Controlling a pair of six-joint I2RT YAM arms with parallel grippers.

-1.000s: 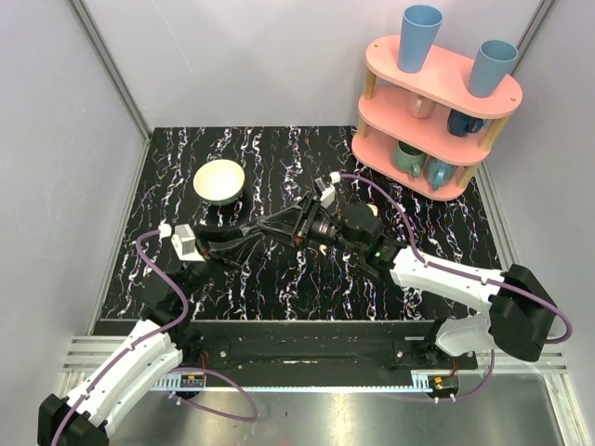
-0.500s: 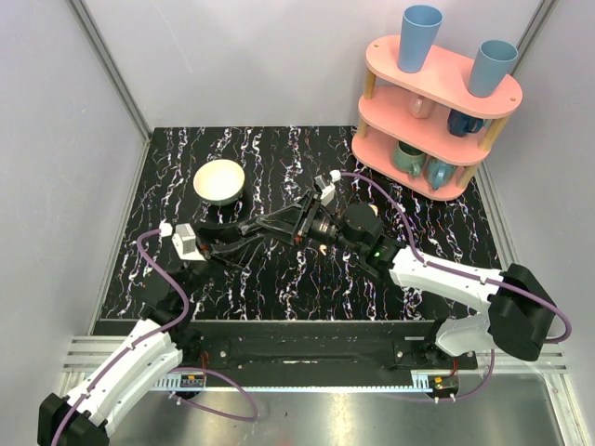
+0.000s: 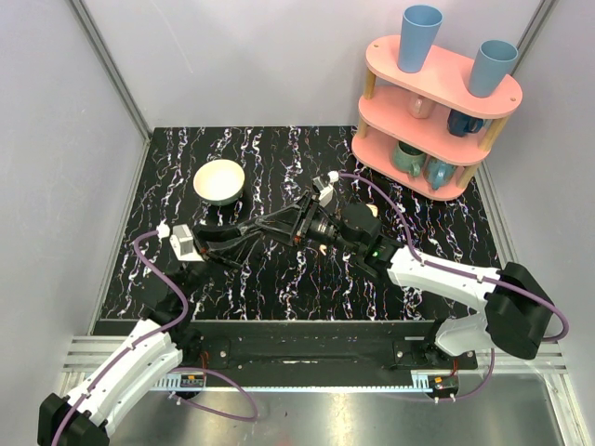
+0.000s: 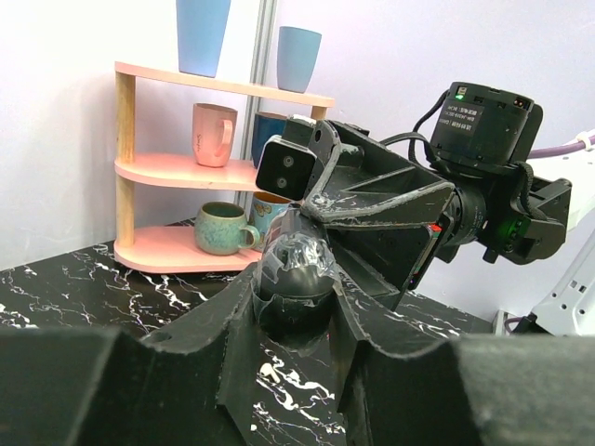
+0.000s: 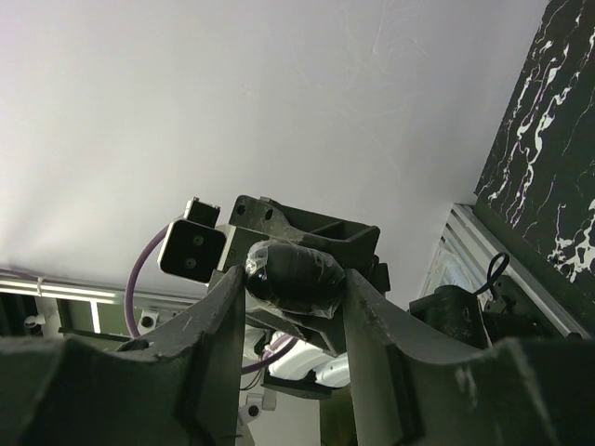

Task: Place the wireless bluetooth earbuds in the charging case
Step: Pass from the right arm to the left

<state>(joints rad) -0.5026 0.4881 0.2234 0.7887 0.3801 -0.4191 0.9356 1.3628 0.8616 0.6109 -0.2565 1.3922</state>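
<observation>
My left gripper [image 3: 247, 235] and right gripper [image 3: 257, 227] meet tip to tip above the middle of the table [image 3: 279, 158]. A black oval object wrapped in clear film [image 4: 296, 271] sits between my left fingers, in the left gripper [image 4: 297, 295]. The same black object [image 5: 294, 271] is pinched in my right gripper [image 5: 296, 283]. Both grippers are shut on it. A small cream-beige object shows on the table, partly behind my right gripper. A small white fleck [image 4: 266, 371] lies on the table under my left fingers; I cannot tell if it is marbling.
A round cream bowl [image 3: 219, 181] stands at the back left of the table. A pink three-tier shelf [image 3: 435, 102] with cups and mugs stands at the back right, and also shows in the left wrist view [image 4: 186, 167]. Grey walls enclose the table.
Both grippers stay joined on the black object. The pair has shifted very slightly to the left.
</observation>
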